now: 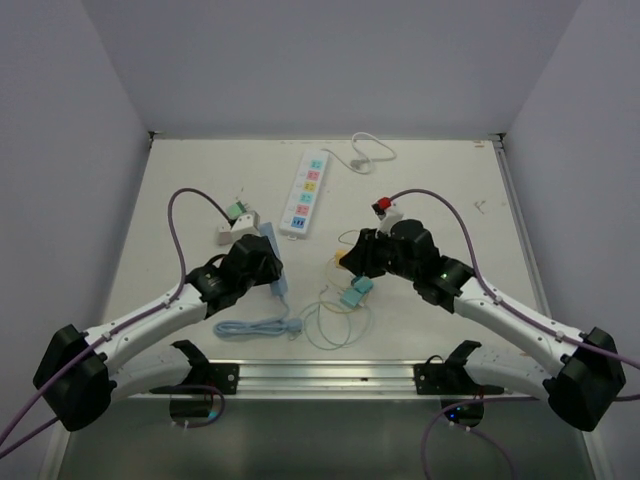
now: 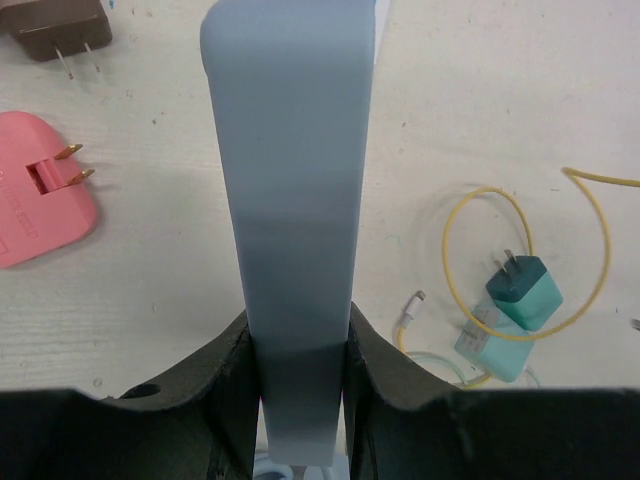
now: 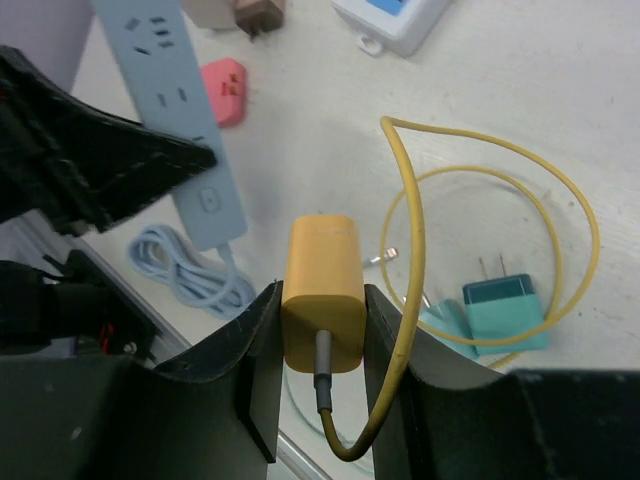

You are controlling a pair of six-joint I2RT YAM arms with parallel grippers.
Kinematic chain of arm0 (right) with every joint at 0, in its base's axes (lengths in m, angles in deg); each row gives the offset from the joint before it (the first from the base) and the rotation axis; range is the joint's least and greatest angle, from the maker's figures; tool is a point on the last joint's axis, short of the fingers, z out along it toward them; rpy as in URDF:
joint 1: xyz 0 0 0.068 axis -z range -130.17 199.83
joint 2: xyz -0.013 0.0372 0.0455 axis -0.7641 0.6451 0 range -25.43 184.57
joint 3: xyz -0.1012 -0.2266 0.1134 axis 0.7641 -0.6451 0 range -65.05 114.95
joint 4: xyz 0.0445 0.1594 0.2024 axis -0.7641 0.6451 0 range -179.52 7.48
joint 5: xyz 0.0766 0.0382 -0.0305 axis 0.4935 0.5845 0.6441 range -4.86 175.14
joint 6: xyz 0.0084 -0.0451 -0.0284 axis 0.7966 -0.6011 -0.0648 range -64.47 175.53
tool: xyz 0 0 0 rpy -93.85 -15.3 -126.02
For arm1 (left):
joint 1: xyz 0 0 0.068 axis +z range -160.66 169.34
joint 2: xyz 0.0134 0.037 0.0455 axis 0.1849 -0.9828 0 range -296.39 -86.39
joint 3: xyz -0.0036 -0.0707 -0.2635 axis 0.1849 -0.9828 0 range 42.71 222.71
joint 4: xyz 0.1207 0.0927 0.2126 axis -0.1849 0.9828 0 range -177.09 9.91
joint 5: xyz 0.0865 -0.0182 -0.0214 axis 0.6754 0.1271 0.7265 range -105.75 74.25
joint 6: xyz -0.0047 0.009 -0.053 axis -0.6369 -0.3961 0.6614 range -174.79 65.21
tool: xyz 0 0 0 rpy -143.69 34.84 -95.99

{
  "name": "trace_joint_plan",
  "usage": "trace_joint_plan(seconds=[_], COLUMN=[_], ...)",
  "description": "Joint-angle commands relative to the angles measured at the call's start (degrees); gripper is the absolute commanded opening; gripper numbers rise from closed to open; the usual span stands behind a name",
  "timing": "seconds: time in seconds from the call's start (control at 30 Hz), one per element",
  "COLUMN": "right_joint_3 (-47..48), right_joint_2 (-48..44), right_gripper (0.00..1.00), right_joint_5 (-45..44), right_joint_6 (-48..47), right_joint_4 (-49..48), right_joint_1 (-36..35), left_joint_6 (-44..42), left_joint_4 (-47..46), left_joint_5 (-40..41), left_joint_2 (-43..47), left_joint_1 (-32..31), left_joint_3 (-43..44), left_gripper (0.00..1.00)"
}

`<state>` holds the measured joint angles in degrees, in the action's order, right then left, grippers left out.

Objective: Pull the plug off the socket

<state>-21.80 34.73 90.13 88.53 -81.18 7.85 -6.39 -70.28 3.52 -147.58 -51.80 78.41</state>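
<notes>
A light blue power strip [image 2: 290, 200] is clamped edge-on between my left gripper's [image 2: 298, 370] jaws; it also shows in the top view [image 1: 277, 268] and in the right wrist view [image 3: 175, 110]. My left gripper [image 1: 262, 262] is shut on it. My right gripper [image 3: 322, 310] is shut on a yellow plug [image 3: 322, 275] with a yellow cable [image 3: 410, 260] looping from its back. The plug is apart from the strip, to its right, in my right gripper [image 1: 352, 258] in the top view. Its prongs are hidden.
A white power strip [image 1: 305, 195] lies at the back centre. Teal chargers [image 1: 356, 292] and thin cables lie between the arms. The strip's coiled blue cord [image 1: 255, 326] lies near the front. A pink plug [image 2: 40, 190], a brown plug [image 2: 55, 25] and a white adapter [image 1: 238, 222] lie left.
</notes>
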Motion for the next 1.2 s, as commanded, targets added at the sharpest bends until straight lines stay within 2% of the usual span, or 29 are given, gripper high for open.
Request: trace_joint_plan(seconds=[0.0,0.27,0.33,0.43,0.47,0.53,0.57,0.67,0.73,0.83,1.0,1.17], right_joint_3=[-3.59,-9.32,-10.02,-11.07,-11.42,-11.52,-11.52,-10.55,-9.32,-7.39,-4.93,-2.30], right_joint_2=[2.50,11.90,13.22,14.46,14.63,14.11,13.58,10.08,6.83,3.40,-4.43,-9.44], right_gripper=[0.00,0.01,0.03,0.13,0.24,0.36,0.49,0.71,0.80,0.84,0.85,0.86], right_joint_5=[-1.75,7.57,8.62,9.51,9.77,9.68,9.07,7.67,5.74,2.92,-1.03,-4.46], right_joint_6=[0.22,4.45,4.62,5.15,5.24,5.15,4.89,3.49,1.82,-0.38,-2.58,-4.43], right_joint_4=[-1.99,-10.45,-11.59,-12.64,-12.73,-12.38,-11.95,-8.79,-5.01,-0.18,5.97,9.94], right_joint_1=[1.28,7.87,9.19,10.51,10.60,10.86,10.86,10.86,10.86,10.86,10.86,10.86], left_joint_6=[-1.64,-4.54,-4.98,-4.81,-4.55,-4.19,-4.02,-4.37,-4.72,-5.51,-4.81,-3.32], left_joint_4=[-4.86,-8.38,-9.87,-12.84,-13.91,-15.85,-18.29,-20.94,-23.23,-24.55,-26.40,-26.49], left_joint_5=[-1.86,-9.06,-11.43,-14.59,-15.39,-17.23,-17.68,-18.83,-18.92,-20.31,-22.69,-22.08], left_joint_2=[2.13,0.46,-1.12,-3.84,-4.63,-7.44,-8.41,-12.19,-15.00,-19.22,-23.53,-21.70], left_joint_1=[0.01,0.01,0.01,-0.16,-0.08,-0.16,-0.08,-0.08,-0.16,0.45,1.59,2.82], left_joint_3=[1.03,1.47,1.39,1.04,0.86,0.86,0.95,1.65,1.91,3.40,3.15,-0.19], left_gripper=[0.00,0.00,0.00,0.00,0.00,0.00,0.00,0.03,0.10,0.17,0.25,0.41])
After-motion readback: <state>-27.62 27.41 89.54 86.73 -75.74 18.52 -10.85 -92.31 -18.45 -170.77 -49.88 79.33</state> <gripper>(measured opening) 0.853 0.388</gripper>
